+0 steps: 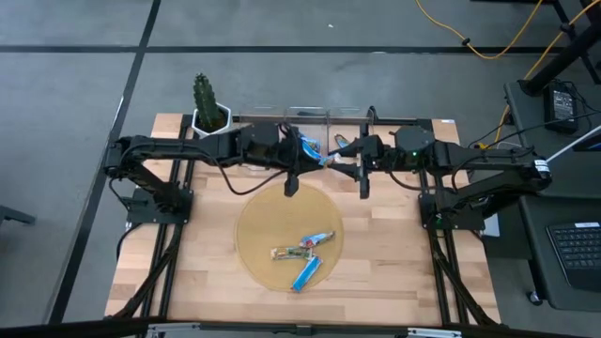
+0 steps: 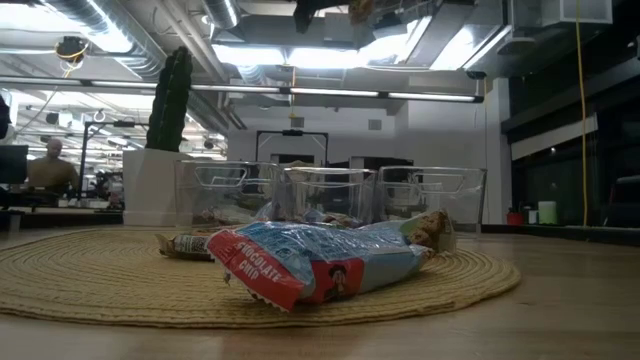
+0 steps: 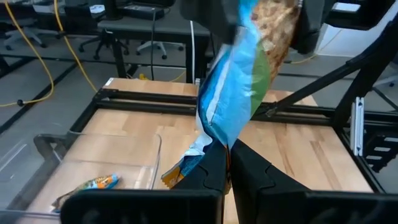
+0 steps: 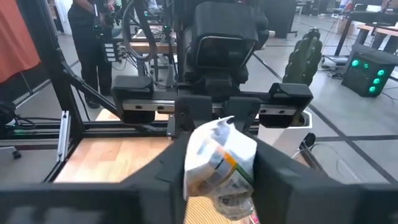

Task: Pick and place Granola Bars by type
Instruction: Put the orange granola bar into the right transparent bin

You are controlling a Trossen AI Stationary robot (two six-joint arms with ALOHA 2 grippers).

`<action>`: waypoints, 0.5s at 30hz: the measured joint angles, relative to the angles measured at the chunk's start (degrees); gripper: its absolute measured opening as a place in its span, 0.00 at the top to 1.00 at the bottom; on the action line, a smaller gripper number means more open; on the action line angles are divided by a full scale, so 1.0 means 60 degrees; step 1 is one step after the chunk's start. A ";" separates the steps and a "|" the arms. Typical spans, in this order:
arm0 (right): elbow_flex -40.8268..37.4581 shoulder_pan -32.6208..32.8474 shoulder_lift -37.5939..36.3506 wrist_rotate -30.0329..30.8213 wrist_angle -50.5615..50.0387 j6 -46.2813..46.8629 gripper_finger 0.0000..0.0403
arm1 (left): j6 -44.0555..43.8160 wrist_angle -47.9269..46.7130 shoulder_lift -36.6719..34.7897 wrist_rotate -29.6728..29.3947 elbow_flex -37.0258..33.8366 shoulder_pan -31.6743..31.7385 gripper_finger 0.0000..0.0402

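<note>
A blue wrapped granola bar [image 1: 317,152] hangs in the air between my two grippers, above the clear bins [image 1: 310,118] at the table's far edge. My left gripper [image 3: 228,163] is shut on one end of it and my right gripper [image 4: 221,177] is closing on the other end. Each arm reaches in level from its own side [image 1: 305,148] [image 1: 340,153]. Three more bars lie flat on the round woven mat [image 1: 258,221]: a brown one [image 1: 289,253], a blue-and-silver one [image 1: 319,239] and a bright blue one [image 1: 307,274]. My left gripper pinches the bar's blue end [image 3: 214,142] between its two fingers, coming level from the table's left side. The bar runs on away from the fingers to the other gripper, clear of the table and bins. My right gripper is closing on the bar's other, crinkled end [image 4: 219,152] between its two fingers, coming level from the table's right side. The bar is lifted clear and runs on toward the left gripper behind it.
Three clear bins stand in a row at the far edge [image 2: 330,195]; one holds an orange-and-blue bar [image 3: 94,183]. A potted cactus [image 1: 208,103] stands at the far left. Bare wood lies around the mat. People show in the room beyond.
</note>
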 joint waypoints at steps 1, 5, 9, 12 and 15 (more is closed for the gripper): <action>0.0000 0.0000 0.0000 0.0000 0.0000 0.0000 0.70 | -0.0007 0.0014 0.0000 -0.0002 0.0000 0.0013 0.99; 0.0000 0.0000 0.0000 0.0004 -0.0047 -0.0004 0.84 | -0.0061 -0.0006 0.0000 0.0001 0.0033 0.0059 0.99; 0.0000 0.0000 -0.0004 0.0004 -0.0062 -0.0035 0.89 | -0.0084 0.0003 -0.0004 -0.0002 0.0040 0.0062 0.98; 0.0000 0.0000 -0.0013 0.0007 -0.0064 -0.0063 0.90 | -0.0084 -0.0057 -0.0087 0.0023 0.0044 0.0062 0.95; 0.0148 -0.0050 -0.0036 0.0007 -0.0362 -0.0081 0.89 | -0.0084 -0.0254 -0.0423 0.0071 0.0047 0.0064 0.89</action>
